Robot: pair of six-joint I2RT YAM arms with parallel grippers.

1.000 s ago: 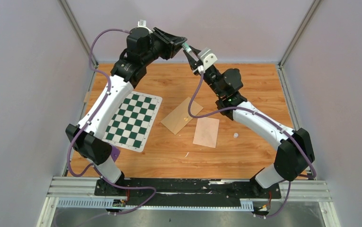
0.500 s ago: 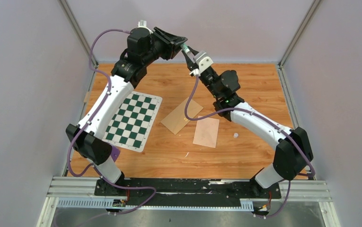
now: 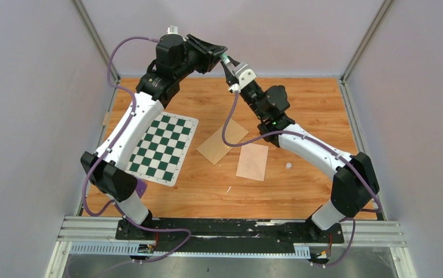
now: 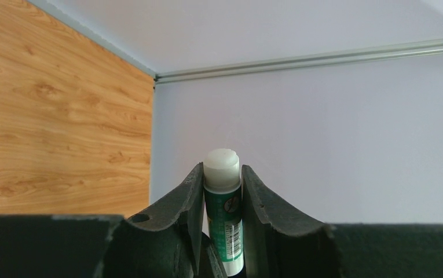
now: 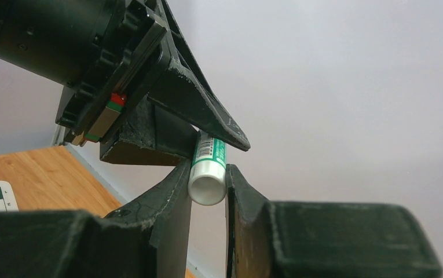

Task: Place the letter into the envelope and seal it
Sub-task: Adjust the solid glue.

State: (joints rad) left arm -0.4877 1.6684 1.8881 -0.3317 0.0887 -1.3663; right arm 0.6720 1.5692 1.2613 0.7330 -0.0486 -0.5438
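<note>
A green glue stick (image 3: 226,59) with a white cap on (image 4: 222,162) is held high near the back wall. My left gripper (image 3: 221,53) is shut on its body (image 4: 223,214). My right gripper (image 3: 230,68) has its jaws round the stick's white lower end (image 5: 207,185), touching both sides. The tan envelope (image 3: 223,142) lies flat mid-table. The pale cream letter (image 3: 252,161) lies flat just right of it, apart from both grippers. Its border is too small to make out.
A green-and-white checkered mat (image 3: 161,147) lies under the left arm. A small white object (image 3: 288,165) sits right of the letter. A purple piece (image 3: 142,188) is by the left arm's base. Grey walls enclose the wooden table (image 3: 311,110).
My right gripper has moved slightly left. The left arm, envelope and letter have not moved.
</note>
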